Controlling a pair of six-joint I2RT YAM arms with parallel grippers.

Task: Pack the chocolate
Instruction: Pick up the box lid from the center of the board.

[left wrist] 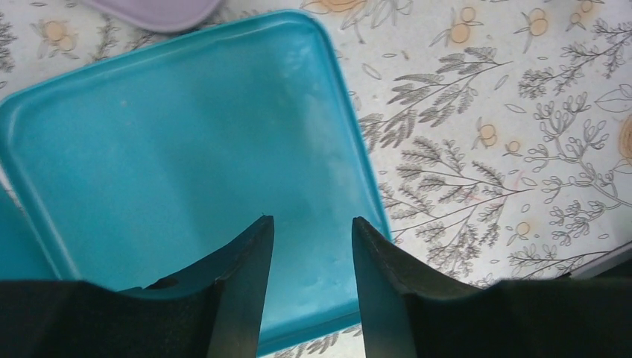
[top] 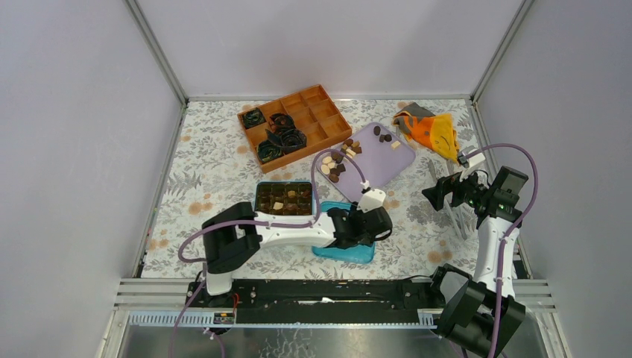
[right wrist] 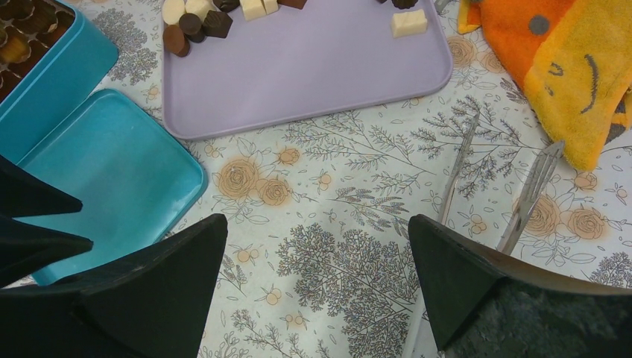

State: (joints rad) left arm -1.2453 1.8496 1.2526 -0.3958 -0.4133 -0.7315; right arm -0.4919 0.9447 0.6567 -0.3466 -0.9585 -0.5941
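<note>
**Loose chocolate waiting on the tray, left pincer hanging over the lid**

The chocolate [top: 333, 168] is lying in two places. Loose pieces are sitting scattered on the purple tray [top: 384, 160], mostly at its left end. More pieces are filling the teal tin [top: 284, 183], just left of the tray's lower corner. The scatter is running on a slant across the tray, from lower left to upper right of the overhead view.

In that view the main heap is lying almost straight up the frame from the left pincer [left wrist: 311, 221]. This pincer is hanging over the teal lid [left wrist: 186, 149], jaws partway spread and pinching nothing. The right pincer [right wrist: 317, 220] is gaping wide and carrying nothing, over the bench [right wrist: 335, 298] beside the tongs [right wrist: 456, 168], to the right of the tray.

I am judging the left arm nearer to both the heap and the tin. The right arm is nearer only to the few pieces at the tray's upper right.
</note>
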